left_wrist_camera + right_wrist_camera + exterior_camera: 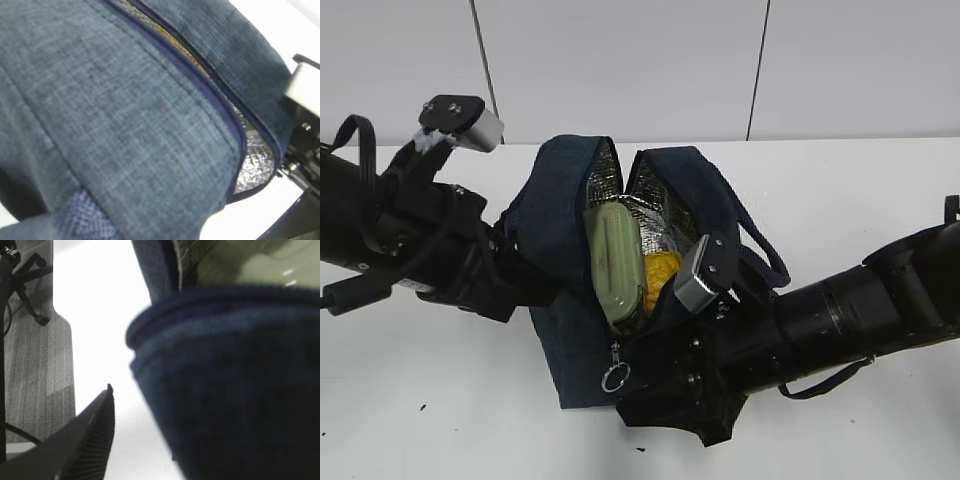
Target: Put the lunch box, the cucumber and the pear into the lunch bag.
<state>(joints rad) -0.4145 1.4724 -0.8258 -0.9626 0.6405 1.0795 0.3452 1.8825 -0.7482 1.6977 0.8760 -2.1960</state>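
The navy lunch bag [555,200] stands open mid-table, its silver lining showing. The lunch box [618,260], with its sage-green lid, stands on edge inside it. The yellow pear [660,272] lies beside the box, also inside. The cucumber is out of sight. My left gripper [518,272] is pressed against the bag's left wall, and bag fabric [125,125] fills the left wrist view and hides the fingers. My right gripper [665,318] is at the bag's front right edge. One finger [95,430] stands clear of the fabric [230,390]; the other is hidden behind it.
The zipper's metal ring pull [615,377] hangs at the bag's front. A bag handle [765,262] hangs behind my right arm. White table [860,190] lies around the bag. Beyond the table's edge are grey floor and a chair base [30,290].
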